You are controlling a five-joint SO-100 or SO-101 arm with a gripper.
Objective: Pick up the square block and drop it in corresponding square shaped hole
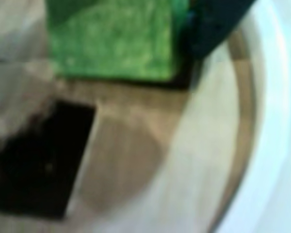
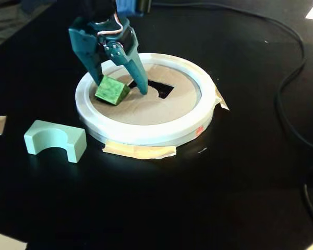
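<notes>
One black table (image 2: 208, 198). One white round rim (image 2: 146, 136) around one tan cardboard disc (image 2: 156, 109), taped down with masking tape (image 2: 138, 151). One teal gripper (image 2: 121, 89) over the disc's left side, fingers spread and angled down, the square block (image 2: 112, 90) between them; block tilted on the cardboard, touching the left finger (image 2: 94, 67), contact with the right finger not clear. One pale mint arch block (image 2: 56, 140) on the table, left of the rim, apart from it. One dark cutout (image 2: 161, 88) visible just right of the gripper in the fixed view; its full shape is hidden. Wrist view, blurred: block (image 1: 116, 39) at top, one dark hole (image 1: 39, 160) below-left, apart from it. One black cable (image 2: 292, 78) on the right.
</notes>
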